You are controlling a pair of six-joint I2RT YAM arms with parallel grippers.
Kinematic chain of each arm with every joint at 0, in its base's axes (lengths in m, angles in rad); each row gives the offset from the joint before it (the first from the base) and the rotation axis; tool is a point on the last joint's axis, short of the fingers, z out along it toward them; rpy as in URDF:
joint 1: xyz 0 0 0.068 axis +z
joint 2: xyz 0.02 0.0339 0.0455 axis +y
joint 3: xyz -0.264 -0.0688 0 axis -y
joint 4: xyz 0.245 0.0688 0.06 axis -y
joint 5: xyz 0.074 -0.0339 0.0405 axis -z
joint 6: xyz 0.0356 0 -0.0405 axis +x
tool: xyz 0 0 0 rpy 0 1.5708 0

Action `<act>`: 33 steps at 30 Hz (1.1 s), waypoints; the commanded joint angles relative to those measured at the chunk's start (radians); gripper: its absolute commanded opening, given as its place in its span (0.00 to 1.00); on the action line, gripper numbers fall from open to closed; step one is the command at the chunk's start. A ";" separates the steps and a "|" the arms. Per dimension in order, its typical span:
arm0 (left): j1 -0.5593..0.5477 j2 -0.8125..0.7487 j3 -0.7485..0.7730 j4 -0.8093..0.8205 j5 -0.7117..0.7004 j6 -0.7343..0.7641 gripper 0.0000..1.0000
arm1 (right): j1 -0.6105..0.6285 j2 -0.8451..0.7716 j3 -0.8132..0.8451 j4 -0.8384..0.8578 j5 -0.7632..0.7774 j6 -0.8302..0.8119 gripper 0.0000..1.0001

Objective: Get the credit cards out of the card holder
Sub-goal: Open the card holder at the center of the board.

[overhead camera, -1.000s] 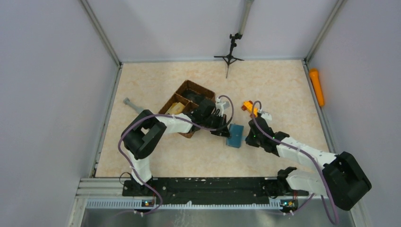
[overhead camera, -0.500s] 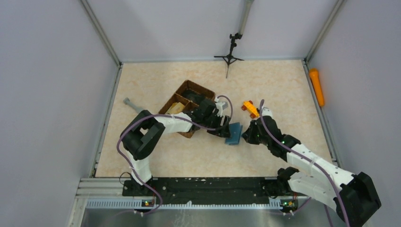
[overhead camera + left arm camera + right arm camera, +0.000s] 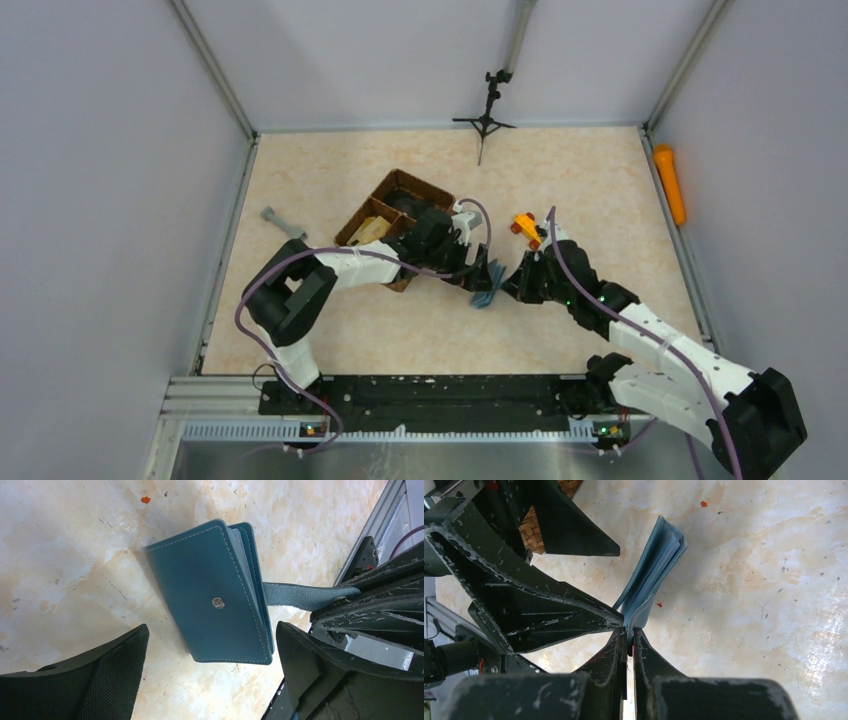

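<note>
The teal-blue card holder [image 3: 215, 595] stands tipped on edge on the table, folded, its snap stud facing the left wrist camera. My right gripper [image 3: 630, 630] is shut on its thin strap [image 3: 295, 594], which stretches out to the right. My left gripper [image 3: 210, 675] is wide open, one finger on each side of the holder's near end, not touching it. From above, the card holder [image 3: 487, 284] sits between the left gripper [image 3: 478, 274] and the right gripper [image 3: 510, 287]. The credit cards are hidden inside the holder.
A brown woven basket [image 3: 385, 212] stands right behind the left wrist. An orange toy car [image 3: 526, 227] lies just behind the right gripper. A grey tool [image 3: 281, 221] lies at the left, a small black tripod [image 3: 486, 112] at the back, an orange cylinder [image 3: 670, 183] beyond the right rail.
My left gripper has opened and let go of the card holder. My right gripper, still shut, has pushed left with the strap, and the holder has tipped from flat onto its edge.
</note>
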 commanded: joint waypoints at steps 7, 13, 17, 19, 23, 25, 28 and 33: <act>-0.003 0.010 0.049 -0.059 -0.050 0.031 0.69 | -0.006 -0.029 0.046 -0.072 0.090 -0.017 0.00; -0.001 0.018 0.058 -0.079 -0.064 0.032 0.39 | -0.006 -0.006 0.038 -0.159 0.177 -0.009 0.00; -0.002 0.019 0.060 -0.076 -0.054 0.033 0.37 | -0.006 0.015 0.020 -0.186 0.204 0.007 0.00; 0.002 0.020 0.059 -0.076 -0.047 0.033 0.34 | -0.006 0.026 0.010 -0.191 0.215 0.018 0.00; 0.010 0.031 0.061 -0.062 -0.002 0.023 0.41 | -0.005 0.044 -0.011 -0.183 0.220 0.027 0.00; 0.014 0.035 0.061 -0.058 0.012 0.019 0.49 | -0.006 0.046 -0.020 -0.179 0.224 0.030 0.02; 0.017 0.038 0.061 -0.059 0.014 0.019 0.40 | -0.006 0.045 -0.024 -0.177 0.227 0.032 0.07; 0.023 0.048 0.066 -0.070 0.015 0.015 0.27 | -0.006 0.044 -0.020 -0.184 0.242 0.037 0.30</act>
